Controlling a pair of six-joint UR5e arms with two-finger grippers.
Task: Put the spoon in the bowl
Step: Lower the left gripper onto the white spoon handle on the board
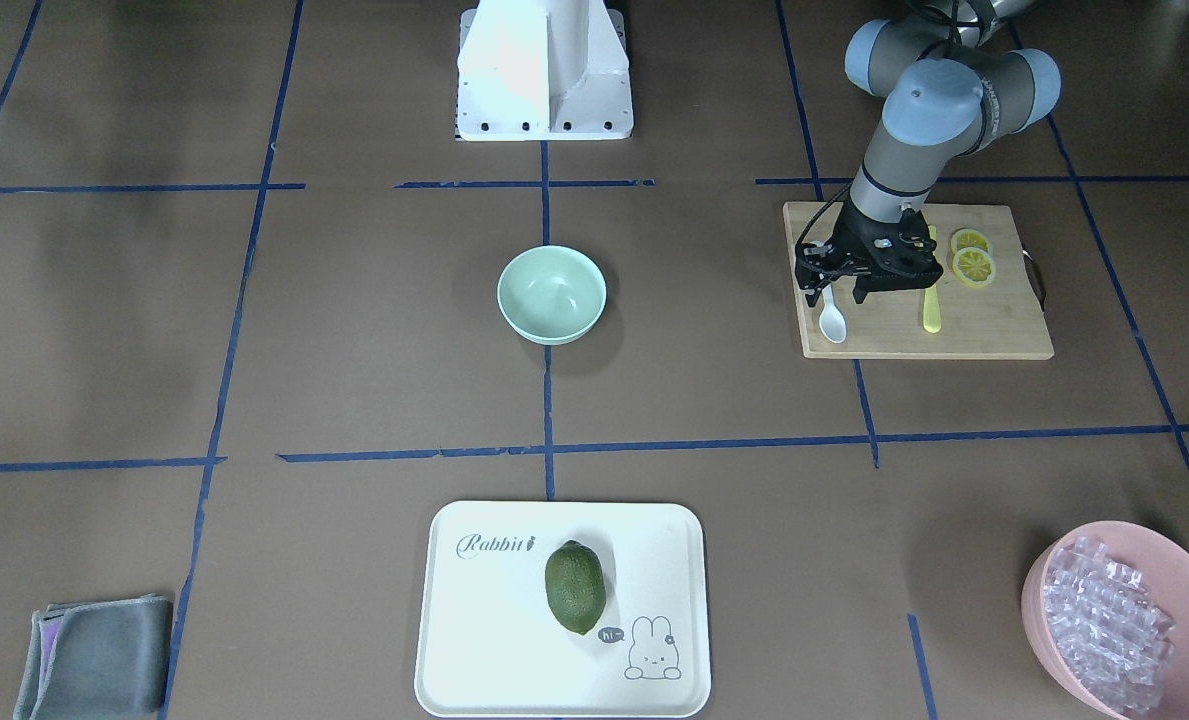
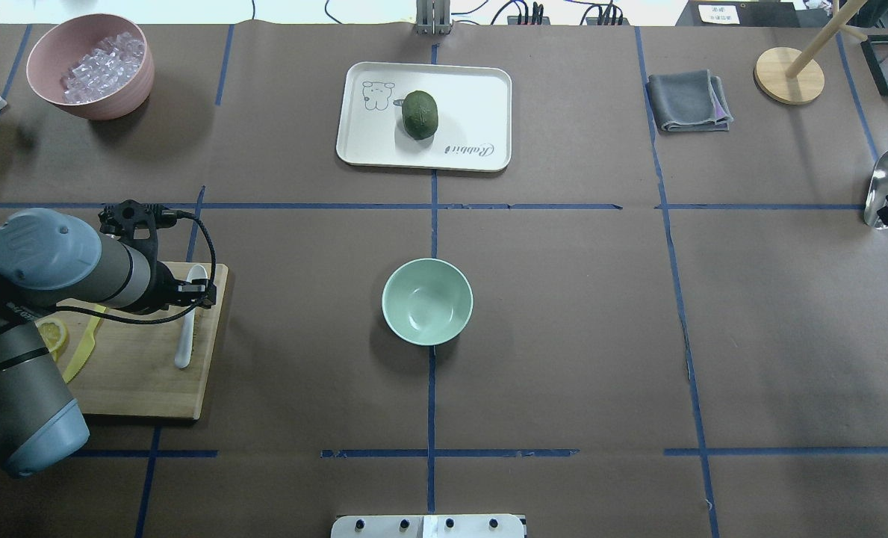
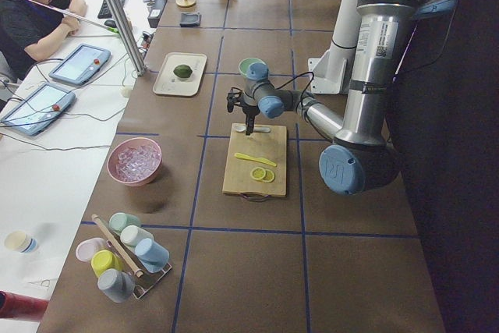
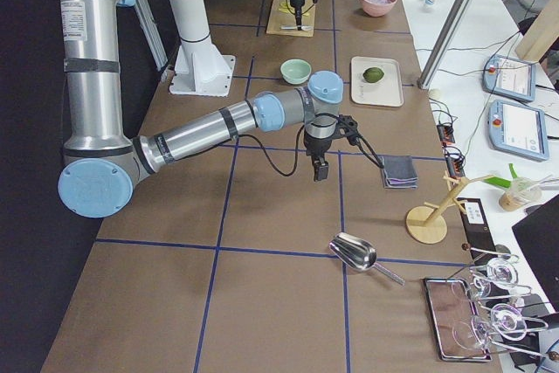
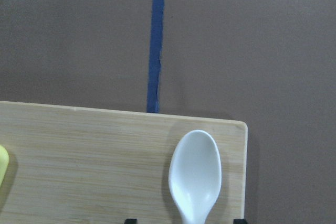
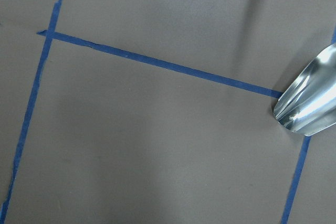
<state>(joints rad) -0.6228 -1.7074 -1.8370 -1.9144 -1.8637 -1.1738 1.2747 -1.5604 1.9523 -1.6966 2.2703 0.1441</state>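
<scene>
The white plastic spoon (image 1: pixel 832 320) lies on a wooden cutting board (image 1: pixel 994 335), scoop toward the board's edge; it also shows in the overhead view (image 2: pixel 184 336) and the left wrist view (image 5: pixel 195 174). My left gripper (image 1: pixel 835 293) is open and low over the board, with one finger on each side of the spoon's handle. The pale mint-green bowl (image 1: pixel 552 295) stands empty at the table's middle (image 2: pixel 427 301), well apart from the board. My right gripper (image 4: pixel 320 168) hangs above bare table far from both; I cannot tell whether it is open or shut.
A yellow-green knife (image 1: pixel 931 305) and lemon slices (image 1: pixel 974 265) lie on the board beside the spoon. A white tray (image 1: pixel 474 640) holds a green fruit (image 1: pixel 575 588). A pink bowl (image 2: pixel 89 104) of clear pieces, a grey cloth (image 1: pixel 94 655) and a metal scoop (image 4: pixel 354 251) sit at the table's edges.
</scene>
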